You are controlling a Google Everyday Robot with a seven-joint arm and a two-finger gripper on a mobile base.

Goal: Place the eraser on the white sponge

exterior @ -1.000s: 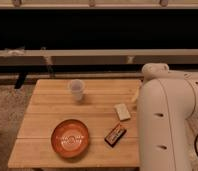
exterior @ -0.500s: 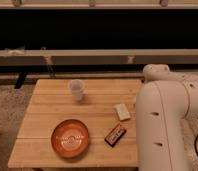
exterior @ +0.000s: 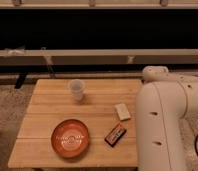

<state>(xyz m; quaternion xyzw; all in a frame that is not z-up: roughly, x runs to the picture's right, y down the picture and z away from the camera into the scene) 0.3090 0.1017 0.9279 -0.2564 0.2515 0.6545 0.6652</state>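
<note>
Claw hidden; arm (exterior: 164,125) crowds white sponge (exterior: 122,111).

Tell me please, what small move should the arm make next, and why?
Probably swing the arm out over the wooden table so the gripper comes into view. Right now only the arm's white body shows at the right; the gripper is out of view, and no eraser is visible. The white sponge lies bare beside the black packet.

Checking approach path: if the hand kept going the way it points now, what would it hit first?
Can't tell: the hand is not in view. Only the white arm body shows, at the wooden table's right edge, beside the white sponge.
</note>
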